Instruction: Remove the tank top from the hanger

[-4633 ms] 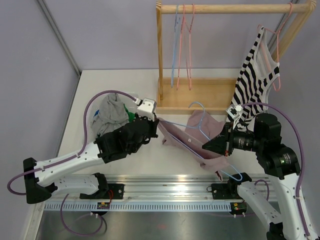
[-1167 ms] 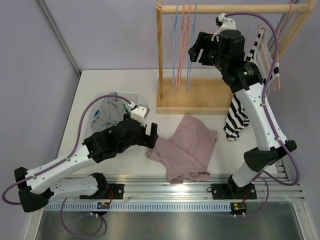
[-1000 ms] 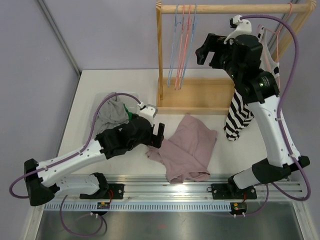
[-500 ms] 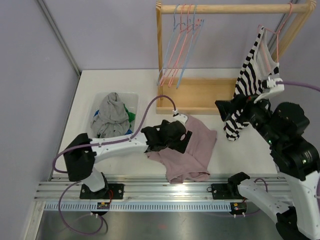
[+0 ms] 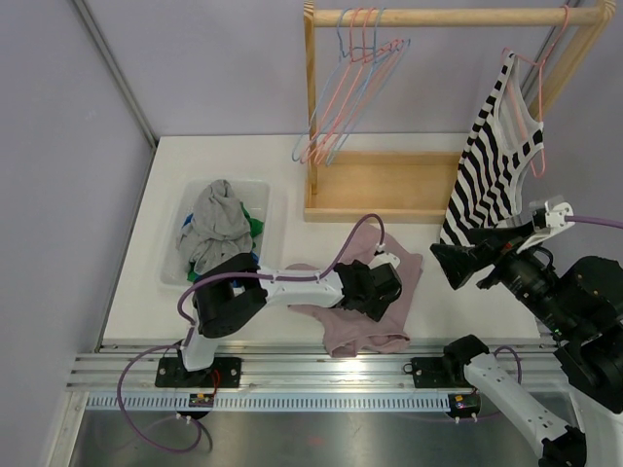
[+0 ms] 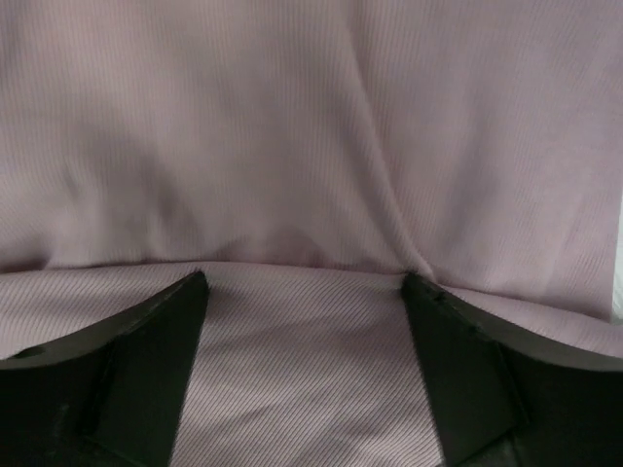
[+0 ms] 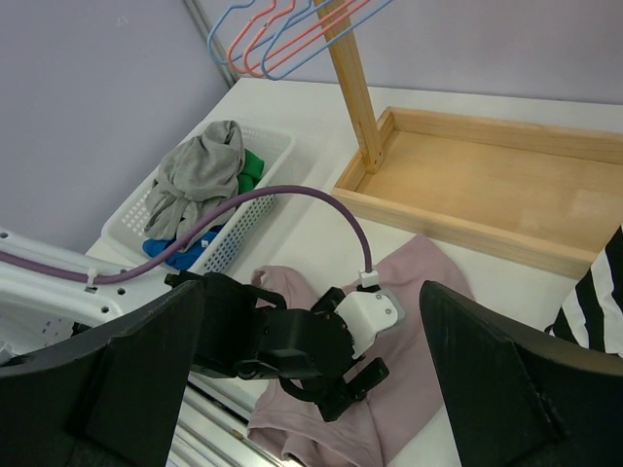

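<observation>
Your left gripper (image 5: 380,285) reaches far across the white table (image 5: 234,156) and hovers low over a mauve ribbed tank top (image 5: 355,326), which lies flat and rumpled directly beneath it. The wrist view shows both fingers spread wide, with a soft fold of the mauve cloth running between them. They pinch nothing.

Your right gripper (image 5: 450,265) is held well above the table with its jaws equally wide apart and empty. The mauve garment sits below and ahead of them.

Up and beyond those right jaws, a black-and-white striped tank top (image 5: 492,175) hangs by its straps from a pink wire hanger (image 5: 538,126) at the far end of the wooden rail (image 5: 438,17). Its hem trails down just beside the gripper.

A cluster of empty blue and pink hangers (image 5: 355,88) sits tilted at the other end of the rail. Far off to the left jaws' outer side is a white slatted basket (image 7: 238,233) of crumpled grey, green and blue clothes.

Judged from how things lie, you have one top off its hanger and on the table. If the striped one is also yours to free, that part is not yet begun, since neither gripper has hold of it.
</observation>
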Action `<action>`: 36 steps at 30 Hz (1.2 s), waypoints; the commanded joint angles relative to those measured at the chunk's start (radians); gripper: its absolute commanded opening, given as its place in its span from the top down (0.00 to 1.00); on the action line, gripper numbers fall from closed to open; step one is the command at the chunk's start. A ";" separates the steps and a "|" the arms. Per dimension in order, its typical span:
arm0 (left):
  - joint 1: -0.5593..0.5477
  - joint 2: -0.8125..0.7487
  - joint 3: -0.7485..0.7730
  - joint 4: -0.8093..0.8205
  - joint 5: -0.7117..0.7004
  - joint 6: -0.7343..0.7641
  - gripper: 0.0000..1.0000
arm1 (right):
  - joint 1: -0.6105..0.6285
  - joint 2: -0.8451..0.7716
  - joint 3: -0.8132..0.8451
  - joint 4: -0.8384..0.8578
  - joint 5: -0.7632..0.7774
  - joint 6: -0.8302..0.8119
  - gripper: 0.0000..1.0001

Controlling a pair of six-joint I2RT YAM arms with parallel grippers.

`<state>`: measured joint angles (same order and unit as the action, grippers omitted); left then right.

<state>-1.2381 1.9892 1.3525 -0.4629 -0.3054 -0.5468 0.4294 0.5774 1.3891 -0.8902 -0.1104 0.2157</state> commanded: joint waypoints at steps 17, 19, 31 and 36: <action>0.005 -0.403 -0.041 -0.232 -0.351 -0.048 1.00 | 0.003 -0.040 -0.004 0.028 -0.077 -0.019 0.00; 0.015 -0.487 -0.023 -0.311 -0.435 -0.057 1.00 | 0.002 -0.040 -0.012 0.036 -0.077 -0.021 0.01; 0.316 -0.745 0.194 -0.556 -0.563 0.087 1.00 | 0.002 -0.025 -0.007 0.070 -0.087 -0.021 0.00; 0.515 -0.791 0.224 -0.551 -0.505 0.142 1.00 | 0.003 -0.014 -0.010 0.094 -0.091 -0.022 0.00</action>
<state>-0.8089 1.2392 1.5299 -1.0168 -0.7982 -0.4686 0.4294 0.5400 1.3773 -0.8589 -0.1787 0.2119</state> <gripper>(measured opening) 0.034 0.993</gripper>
